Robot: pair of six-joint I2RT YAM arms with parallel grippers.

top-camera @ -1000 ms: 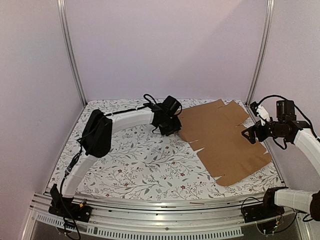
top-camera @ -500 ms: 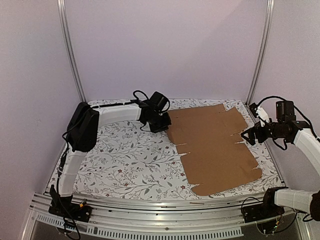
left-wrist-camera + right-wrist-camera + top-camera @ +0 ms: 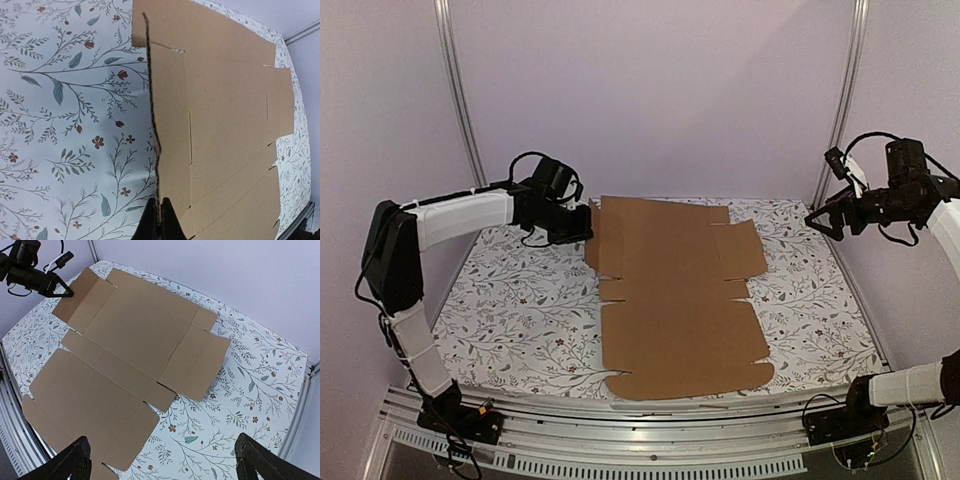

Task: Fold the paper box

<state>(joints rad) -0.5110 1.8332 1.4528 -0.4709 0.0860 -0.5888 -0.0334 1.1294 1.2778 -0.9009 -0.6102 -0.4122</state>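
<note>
The paper box (image 3: 680,290) is a flat brown die-cut cardboard sheet with flaps and slits, lying on the floral table. It also shows in the left wrist view (image 3: 220,100) and the right wrist view (image 3: 130,340). My left gripper (image 3: 586,222) is shut on the edge of the sheet's far-left flap, its fingertips (image 3: 160,220) pinching the corrugated edge, which is lifted a little. It shows too in the right wrist view (image 3: 60,289). My right gripper (image 3: 818,222) is wide open and empty, raised above the table right of the sheet (image 3: 162,445).
The table (image 3: 510,310) has a floral cloth. Lilac walls and metal posts (image 3: 460,100) close in the back and sides. A metal rail (image 3: 620,430) runs along the front edge, and the sheet's near edge reaches almost to it.
My left gripper has pulled the sheet left and turned it square to the table. My right gripper has lifted up and back, away from the sheet's right edge.
</note>
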